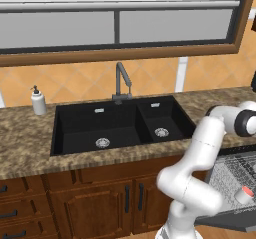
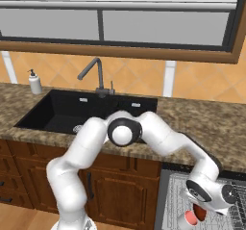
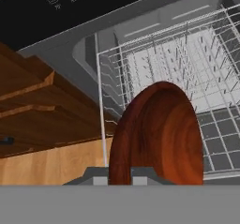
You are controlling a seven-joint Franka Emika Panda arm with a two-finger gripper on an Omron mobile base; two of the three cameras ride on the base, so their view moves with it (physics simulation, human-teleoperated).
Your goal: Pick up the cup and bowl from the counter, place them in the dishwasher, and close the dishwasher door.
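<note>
one bowl (image 3: 159, 134) held by gripper (image 3: 119, 174) over dishwasher (image 3: 187, 63) rack.

Speckled brown granite worktop (image 1: 20, 143) over brown wooden cabinets (image 1: 90, 203), running below a tiled wall, with a black double sink (image 1: 120, 125) set into it and a grey faucet (image 1: 121, 83) rising at the sink's rear edge. A white soap dispenser (image 1: 38, 101) stands upright on the worktop just left of the sink. At the right, the grey wire rack (image 1: 235, 175) of the open dishwasher (image 3: 140, 26) carries the cup (image 1: 244, 194), red-orange top showing.
</note>
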